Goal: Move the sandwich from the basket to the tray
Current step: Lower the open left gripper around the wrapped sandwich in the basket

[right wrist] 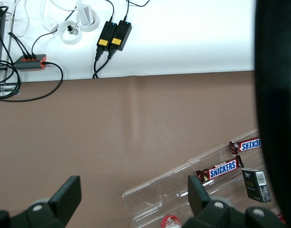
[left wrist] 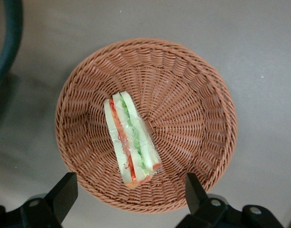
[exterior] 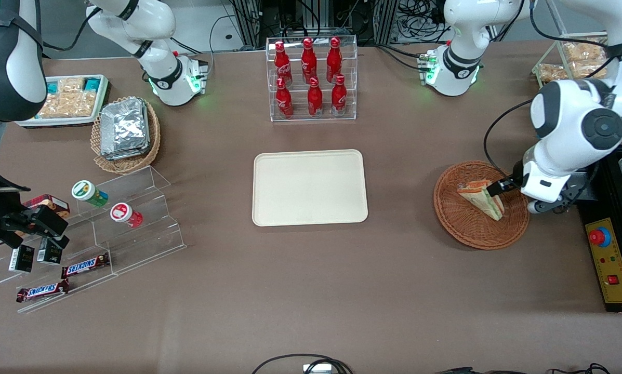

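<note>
Gripper hangs over the basket, fingers spread wide and holding nothing, one fingertip at the basket's rim, the other fingertip over the weave just inside it. Sandwich lies in the basket between those two tips, a little off the middle, its striped edge of white bread, green and red filling facing up through the clear wrap. From the front, the sandwich sits in the part of the basket nearest the arm, and a dark fingertip shows right at its edge; whether it touches I cannot tell. The basket rests flat on the brown table, toward the working arm's end. Tray lies bare at the table's middle, well apart from the basket. Farther from the camera than the tray, a clear rack of red bottles stands upright. Toward the parked arm's end, a paler basket of foil packs sits beside a clear stepped stand with two small pots, and Snickers bars lie on its lowest steps
</note>
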You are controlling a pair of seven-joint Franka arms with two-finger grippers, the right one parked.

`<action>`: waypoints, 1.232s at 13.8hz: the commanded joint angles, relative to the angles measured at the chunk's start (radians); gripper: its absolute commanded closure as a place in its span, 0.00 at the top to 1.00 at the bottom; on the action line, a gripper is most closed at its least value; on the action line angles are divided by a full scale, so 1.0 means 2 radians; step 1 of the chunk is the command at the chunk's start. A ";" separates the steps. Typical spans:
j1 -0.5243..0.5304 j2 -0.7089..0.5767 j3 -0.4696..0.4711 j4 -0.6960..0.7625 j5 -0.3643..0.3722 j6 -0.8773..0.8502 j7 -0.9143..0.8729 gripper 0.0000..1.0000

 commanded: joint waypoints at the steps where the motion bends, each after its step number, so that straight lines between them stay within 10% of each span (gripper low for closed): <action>1: -0.003 -0.016 0.001 -0.036 0.008 0.037 -0.060 1.00; 17: -0.002 0.055 0.002 -0.134 0.007 0.252 -0.177 1.00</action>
